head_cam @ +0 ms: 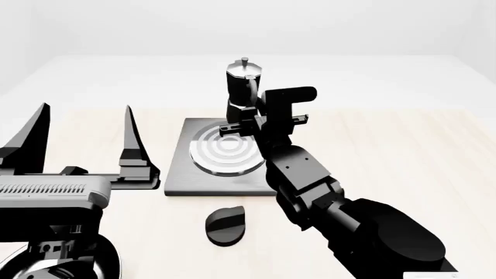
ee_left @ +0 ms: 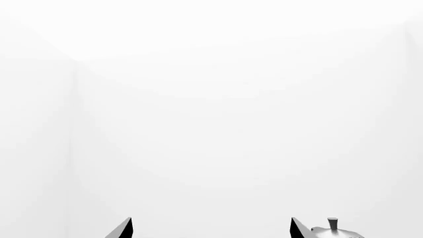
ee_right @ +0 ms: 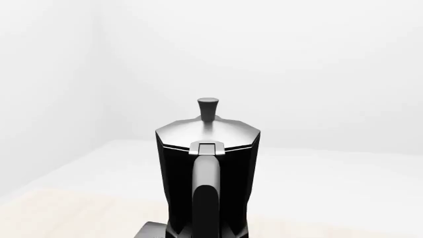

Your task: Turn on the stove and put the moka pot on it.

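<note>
Frying pan [head_cam: 46, 267]: seen only in part at the near left corner of the head view, under the left arm.
Left gripper [head_cam: 81, 142]: held above the table's left side, fingers spread wide with nothing between them.
Knob [head_cam: 225, 224]: a small round black piece was set on the table [head_cam: 403, 151] just near of the stove.
Stove [head_cam: 225, 152]: the grey slab with raised rings lay at the table's centre.
Right gripper [head_cam: 246, 121]: reached to the stove's far edge at the pot's handle; whether its fingers were pressed on it could not be told.
Moka pot [head_cam: 243, 87]: stood upright at the stove's far edge, silver lid up; in the right wrist view [ee_right: 208, 173] its handle faced the camera.
</note>
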Available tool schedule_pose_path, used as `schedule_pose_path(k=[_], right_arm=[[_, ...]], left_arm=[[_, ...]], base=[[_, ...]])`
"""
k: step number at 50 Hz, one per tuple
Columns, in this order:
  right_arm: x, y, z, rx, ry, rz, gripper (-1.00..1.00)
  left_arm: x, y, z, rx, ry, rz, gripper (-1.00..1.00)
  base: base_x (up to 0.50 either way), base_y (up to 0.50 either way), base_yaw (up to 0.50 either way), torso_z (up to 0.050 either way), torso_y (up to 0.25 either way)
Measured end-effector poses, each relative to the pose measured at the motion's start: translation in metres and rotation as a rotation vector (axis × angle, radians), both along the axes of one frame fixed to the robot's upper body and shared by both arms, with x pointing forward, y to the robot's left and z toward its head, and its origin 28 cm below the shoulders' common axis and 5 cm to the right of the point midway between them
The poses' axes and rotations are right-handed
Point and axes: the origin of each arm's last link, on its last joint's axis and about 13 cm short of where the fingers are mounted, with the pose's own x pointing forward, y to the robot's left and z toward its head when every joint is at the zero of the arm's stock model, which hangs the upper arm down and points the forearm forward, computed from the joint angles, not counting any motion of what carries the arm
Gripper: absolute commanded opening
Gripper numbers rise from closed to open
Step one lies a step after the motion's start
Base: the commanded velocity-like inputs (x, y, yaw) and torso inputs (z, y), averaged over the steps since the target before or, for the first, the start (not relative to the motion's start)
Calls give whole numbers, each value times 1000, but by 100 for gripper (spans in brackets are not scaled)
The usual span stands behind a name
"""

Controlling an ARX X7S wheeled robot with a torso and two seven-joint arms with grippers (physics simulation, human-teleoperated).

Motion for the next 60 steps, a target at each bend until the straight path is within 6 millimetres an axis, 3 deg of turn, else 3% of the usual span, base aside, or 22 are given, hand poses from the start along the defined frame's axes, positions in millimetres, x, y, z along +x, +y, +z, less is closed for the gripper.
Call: schedule_pose_path(k=[16,60], right_arm=[[-2,6,4,15,-43,26,-100],[0,11,25,48,-186,18,-100]], left_arm=[[1,0,-1,10,12,7,100],[1,0,-5,10,25,10,100]], base=[[0,0,0,1,1],[0,0,0,0,-111]])
